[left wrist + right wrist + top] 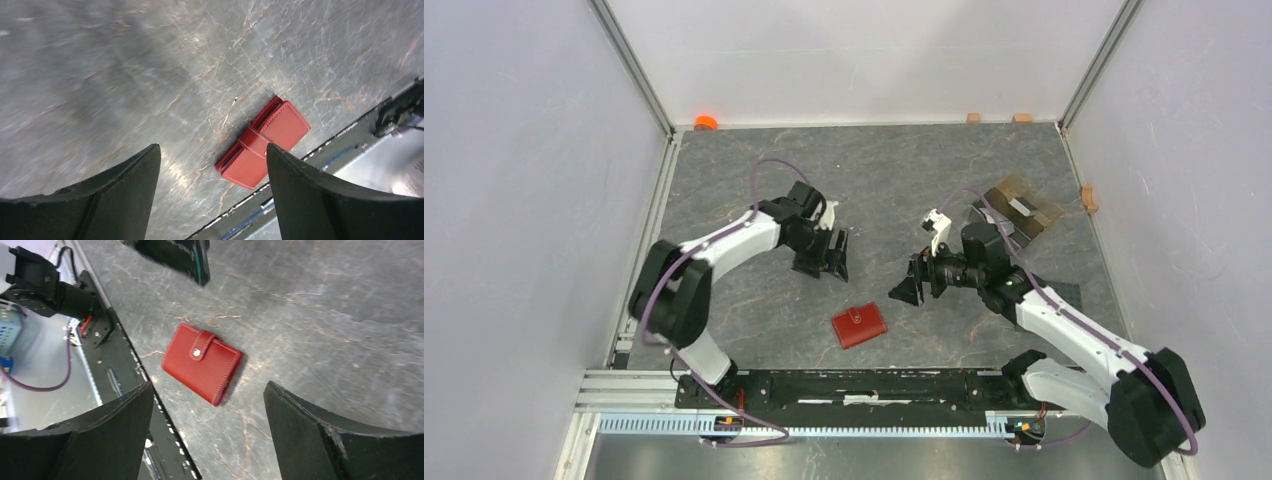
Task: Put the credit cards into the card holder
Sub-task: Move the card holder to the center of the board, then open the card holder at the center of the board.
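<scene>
The card holder (860, 325) is a red leather wallet, shut with a snap strap, lying flat on the grey stone table near the front edge. It also shows in the left wrist view (265, 145) and the right wrist view (202, 362). My left gripper (824, 255) is open and empty, above the table up-left of the holder (212, 147). My right gripper (906, 290) is open and empty, up-right of the holder (209, 385). No loose credit card is clearly in view. Thin dark edges show in the holder's side in the left wrist view.
An open brown cardboard box with pale things in it lies at the back right behind the right arm. Small tan blocks (972, 117) and an orange object (705, 122) sit by the back wall. The black base rail (864, 385) runs just in front of the holder.
</scene>
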You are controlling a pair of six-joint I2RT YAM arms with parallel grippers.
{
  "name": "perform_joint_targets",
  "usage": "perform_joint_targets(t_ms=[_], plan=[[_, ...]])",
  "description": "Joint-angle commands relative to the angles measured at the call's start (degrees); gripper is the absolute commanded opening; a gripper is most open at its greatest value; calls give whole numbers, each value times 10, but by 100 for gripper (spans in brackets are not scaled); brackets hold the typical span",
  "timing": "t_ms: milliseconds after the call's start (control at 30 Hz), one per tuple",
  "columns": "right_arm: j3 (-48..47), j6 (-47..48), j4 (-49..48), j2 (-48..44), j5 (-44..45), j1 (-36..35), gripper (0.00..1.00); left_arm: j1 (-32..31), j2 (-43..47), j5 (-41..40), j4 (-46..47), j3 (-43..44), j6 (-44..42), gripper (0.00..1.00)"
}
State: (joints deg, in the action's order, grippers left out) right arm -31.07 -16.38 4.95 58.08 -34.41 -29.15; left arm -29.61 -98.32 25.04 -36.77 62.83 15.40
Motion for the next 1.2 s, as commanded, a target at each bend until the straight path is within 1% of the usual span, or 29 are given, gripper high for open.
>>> perform_joint_targets(t_ms=[0, 67, 133, 233, 300, 367, 500, 633, 867, 900, 967, 1100, 1167], plan=[[13, -76, -116, 35, -30, -33, 84, 1, 137, -137, 4, -35, 38, 83], [23, -109, -146, 54, -30, -44, 81, -3, 175, -131, 5, -64, 69, 83], [33, -148, -175, 78, -27, -52, 76, -12, 202, -99, 21, -101, 115, 81], [43, -195, -217, 120, -28, -59, 68, -44, 244, -54, 109, -185, 217, 79], [49, -225, -253, 143, -30, -66, 65, -73, 262, -54, 157, -223, 273, 78], [53, -243, -278, 162, -29, -72, 64, -91, 270, -71, 175, -242, 298, 77], [49, -263, -310, 203, -25, -85, 62, -106, 281, -102, 179, -266, 321, 74], [36, -270, -324, 250, -21, -102, 58, -108, 282, -94, 203, -293, 337, 67], [40, -302, -380, 308, -26, -125, 56, -110, 259, -86, 244, -326, 349, 52], [41, -308, -389, 318, -27, -127, 56, -110, 253, -85, 250, -330, 349, 48], [44, -325, -417, 337, -34, -131, 54, -110, 243, -82, 260, -336, 350, 45], [46, -339, -453, 371, -24, -136, 52, -110, 232, -99, 268, -346, 346, 39], [46, -342, -464, 387, -14, -137, 52, -110, 226, -107, 268, -348, 341, 34]])
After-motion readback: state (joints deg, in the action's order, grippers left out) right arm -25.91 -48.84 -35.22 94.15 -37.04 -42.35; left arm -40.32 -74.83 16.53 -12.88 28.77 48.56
